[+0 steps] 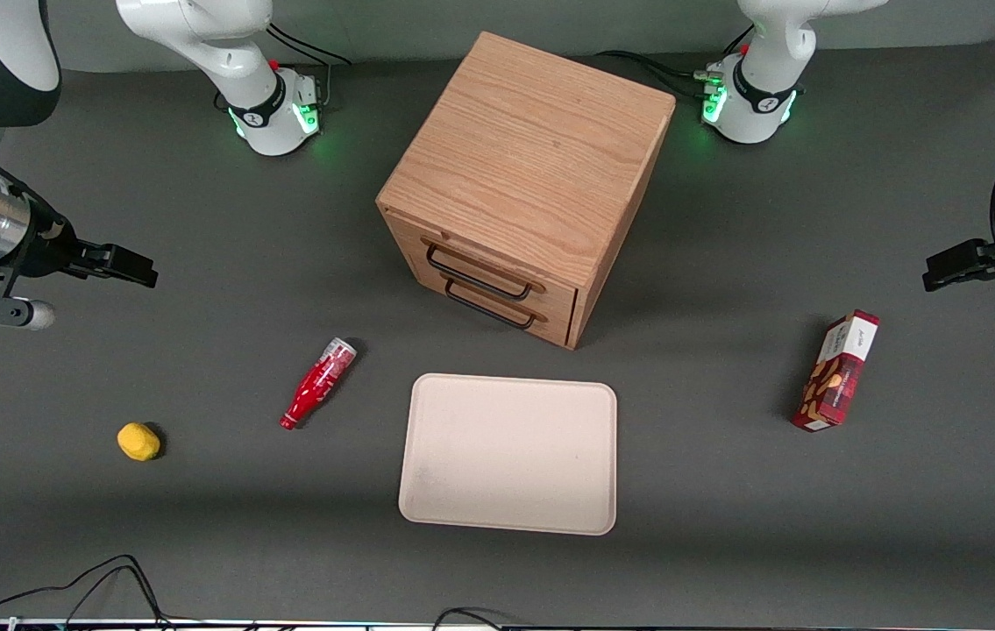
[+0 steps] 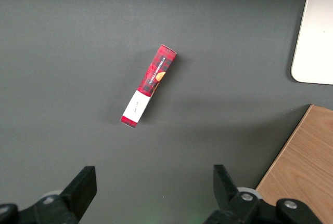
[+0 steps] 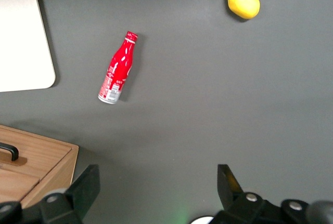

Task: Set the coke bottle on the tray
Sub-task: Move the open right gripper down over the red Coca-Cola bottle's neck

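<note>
- The right arm's gripper (image 3: 156, 193) hangs above the desk (image 1: 199, 526) at the working arm's end, its two dark fingers (image 3: 83, 187) spread wide apart with nothing between them.
- The right wrist view shows both fingers side by side with bare desk in the gap; the front view catches the gripper (image 1: 124, 263) only from the side, as one dark prong.
- The coke bottle (image 3: 117, 75) lies on its side on the desk, well apart from the fingers and untouched, its red cap pointing away from them and its silvery base toward them.
- In the front view the coke bottle (image 1: 317, 383) sits just beside the tray (image 1: 510, 454), not on it, cap end nearer the camera.
- It is slim, contoured and glossy red with white lettering.
- The tray is flat, matte cream, with rounded corners and a low rim.
- A rounded yellow object (image 1: 138, 441) lies nearer the camera than the gripper.
- The oak-grained wooden cabinet (image 1: 532, 166) with two black-handled drawers stands farther from the camera than the tray.
- The left wrist view shows the red snack box (image 2: 149, 84) from above.
</note>
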